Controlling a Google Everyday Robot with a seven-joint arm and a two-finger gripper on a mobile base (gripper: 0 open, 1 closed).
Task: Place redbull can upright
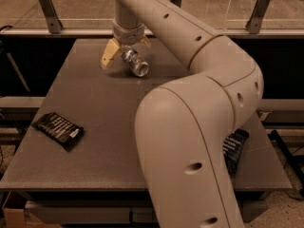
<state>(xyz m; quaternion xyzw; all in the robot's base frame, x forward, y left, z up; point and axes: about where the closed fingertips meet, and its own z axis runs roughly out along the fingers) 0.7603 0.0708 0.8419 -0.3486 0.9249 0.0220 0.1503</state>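
The redbull can [135, 61] lies on its side at the far middle of the grey table [95, 99], silver top facing the front right. My gripper [127, 50] hangs just above the can's far end. One yellow fingertip [109, 55] is to its left and the other [145, 42] behind it to the right. The fingers are spread and straddle the can without closing on it. My large white arm fills the right half of the view.
A flat dark snack packet [58, 128] lies near the table's front left. Another dark packet [234, 148] lies at the right, partly hidden by my arm. A rail with metal posts [46, 7] runs behind the table's far edge.
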